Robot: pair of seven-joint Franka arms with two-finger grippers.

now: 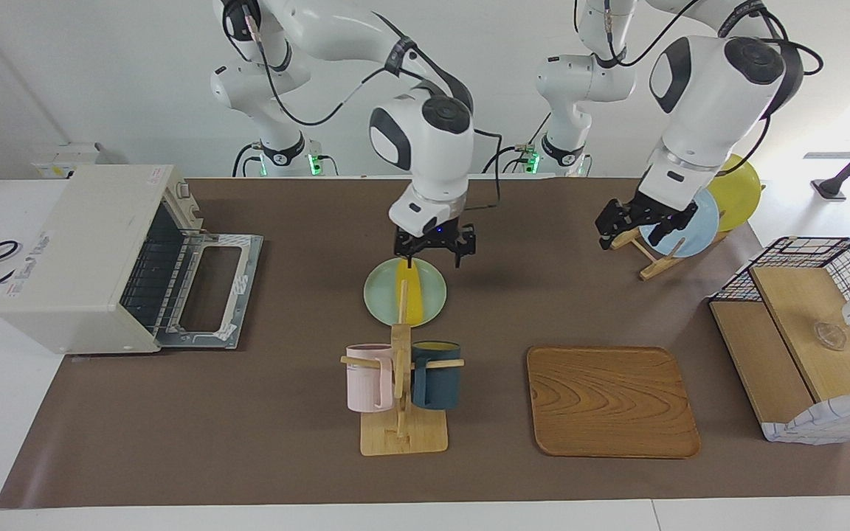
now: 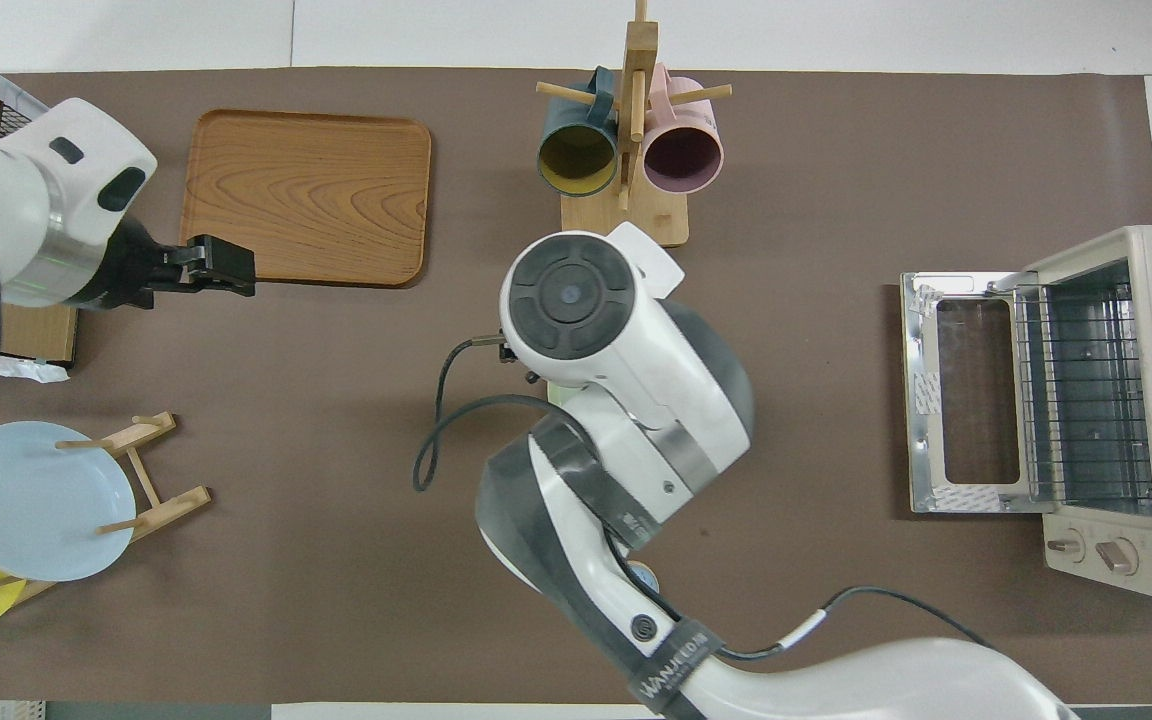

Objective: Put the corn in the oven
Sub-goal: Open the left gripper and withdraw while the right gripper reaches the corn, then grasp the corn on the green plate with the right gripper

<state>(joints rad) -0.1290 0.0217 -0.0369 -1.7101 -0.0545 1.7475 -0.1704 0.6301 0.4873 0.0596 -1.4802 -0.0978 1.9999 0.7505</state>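
The yellow corn (image 1: 414, 293) lies on a pale green plate (image 1: 381, 291) in the middle of the table. My right gripper (image 1: 432, 258) hangs open well above the table, without holding the corn. In the overhead view the right arm (image 2: 626, 380) hides the corn and plate. The cream oven (image 1: 78, 258) stands at the right arm's end of the table with its door (image 1: 211, 291) folded down open; it also shows in the overhead view (image 2: 1136, 420). My left gripper (image 1: 635, 236) is open and empty high above the table.
A wooden mug rack (image 1: 401, 413) with a pink mug (image 1: 366, 376) and a dark blue mug (image 1: 436, 372) stands just beside the plate, farther from the robots. A wooden tray (image 1: 609, 402), a plate rack holding a blue plate (image 1: 687, 225) and a yellow plate (image 1: 738, 192), and a wire-basket shelf (image 1: 801, 324) are toward the left arm's end.
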